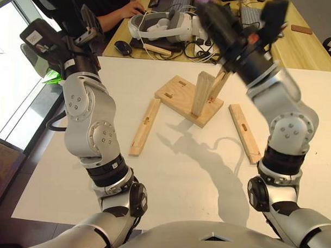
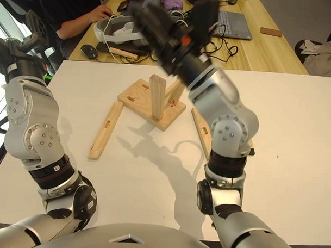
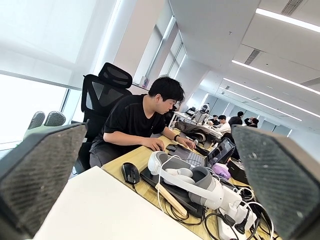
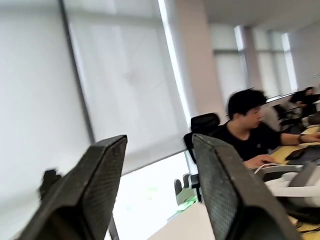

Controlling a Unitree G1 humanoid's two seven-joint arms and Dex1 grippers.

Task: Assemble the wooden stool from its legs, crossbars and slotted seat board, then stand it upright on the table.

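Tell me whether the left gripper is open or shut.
Open: the left gripper has its fingers wide apart, nothing between them.

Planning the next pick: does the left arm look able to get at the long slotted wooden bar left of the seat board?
Probably yes: the slotted wooden bar lies flat on the white table, nothing over it, and the left gripper is raised, open, on that side.

White headset (image 1: 158, 24), black mouse (image 1: 123, 47), laptop (image 2: 234, 26), tangled cables (image 1: 199, 49), wooden desk (image 1: 312, 53)

The right end effector (image 1: 244, 17) is blurred and hides the upper end of the leaning leg (image 1: 218, 86).
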